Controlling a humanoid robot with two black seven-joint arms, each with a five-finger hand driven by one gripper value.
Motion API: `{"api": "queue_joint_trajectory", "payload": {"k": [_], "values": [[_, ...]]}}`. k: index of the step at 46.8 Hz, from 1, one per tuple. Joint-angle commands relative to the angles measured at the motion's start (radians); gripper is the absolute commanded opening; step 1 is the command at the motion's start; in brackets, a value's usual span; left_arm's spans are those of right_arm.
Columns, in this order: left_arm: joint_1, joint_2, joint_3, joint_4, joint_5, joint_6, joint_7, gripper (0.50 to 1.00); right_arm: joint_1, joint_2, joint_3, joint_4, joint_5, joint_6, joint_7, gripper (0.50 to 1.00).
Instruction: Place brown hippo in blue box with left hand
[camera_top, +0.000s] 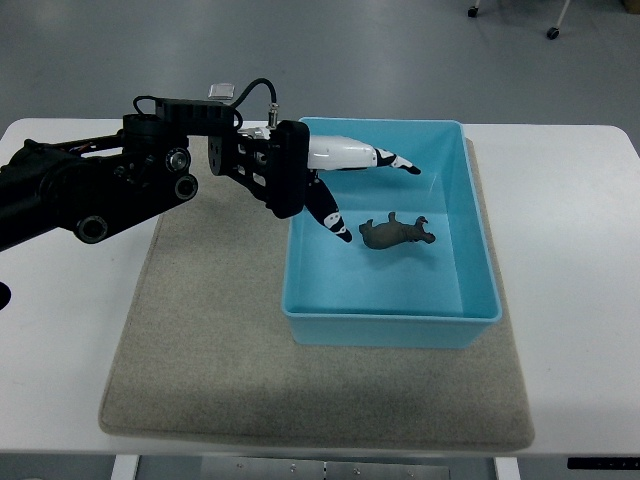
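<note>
Grey floor behind, white tabletop (570, 300) w/ a beige mat (200, 360) on it. Left arm came in from the left edge, black forearm over the mat's upper left corner. Left hand (345, 180) reached over the left wall of the blue box (390, 328); fingers (395, 160) spread and relaxed, holding nothing, thumb pointed down toward the toy. Brown hippo (396, 232) lay on the box floor, roughly centre, just right of the thumb tip; contact vs small gap couldn't be told. Looked like placement was done, release stage. Right hand not visible anywhere.

Risks from here, as a guess: thumb sat very close to the hippo, so a pull-back low or sideways could drag or flick it. Wrist hung over the box's left wall, so a careless retreat could catch the rim and shove the box across the mat. Lifting straight up first seemed safer.
</note>
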Motion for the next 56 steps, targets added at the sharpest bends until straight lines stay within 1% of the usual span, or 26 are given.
{"api": "queue_joint_trajectory", "payload": {"k": [1, 5, 8, 20, 27, 33, 39, 45, 49, 54, 56], "values": [[0.0, 0.013, -0.067, 0.015, -0.079, 0.0, 0.002, 0.994, 0.0, 0.0, 0.0, 0.0, 0.0, 0.0, 0.0, 0.936], [0.001, 0.033, -0.121, 0.038, -0.186, 0.005, 0.002, 0.994, 0.0, 0.0, 0.0, 0.0, 0.0, 0.0, 0.0, 0.936], [0.014, 0.051, -0.145, 0.063, -0.277, 0.026, 0.002, 0.994, 0.0, 0.0, 0.0, 0.0, 0.0, 0.0, 0.0, 0.936], [0.047, 0.115, -0.154, 0.164, -0.608, 0.207, 0.0, 0.994, 0.0, 0.0, 0.0, 0.0, 0.0, 0.0, 0.0, 0.936], [0.077, 0.115, -0.154, 0.247, -0.861, 0.265, 0.0, 0.994, 0.0, 0.0, 0.0, 0.0, 0.0, 0.0, 0.0, 0.936], [0.086, 0.115, -0.153, 0.33, -1.032, 0.282, 0.0, 0.994, 0.0, 0.0, 0.0, 0.0, 0.0, 0.0, 0.0, 0.936], [0.103, 0.114, -0.153, 0.393, -1.138, 0.291, 0.0, 0.994, 0.0, 0.0, 0.0, 0.0, 0.0, 0.0, 0.0, 0.936], [0.123, 0.109, -0.151, 0.417, -1.159, 0.333, 0.009, 0.994, 0.0, 0.0, 0.0, 0.0, 0.0, 0.0, 0.0, 0.936], [0.143, 0.1, -0.154, 0.431, -1.17, 0.324, 0.035, 0.994, 0.0, 0.0, 0.0, 0.0, 0.0, 0.0, 0.0, 0.936], [0.176, 0.089, -0.157, 0.425, -1.282, 0.317, 0.034, 0.996, 0.0, 0.0, 0.0, 0.0, 0.0, 0.0, 0.0, 0.936], [0.187, 0.088, -0.159, 0.426, -1.343, 0.304, 0.035, 0.994, 0.0, 0.0, 0.0, 0.0, 0.0, 0.0, 0.0, 0.936]]}}
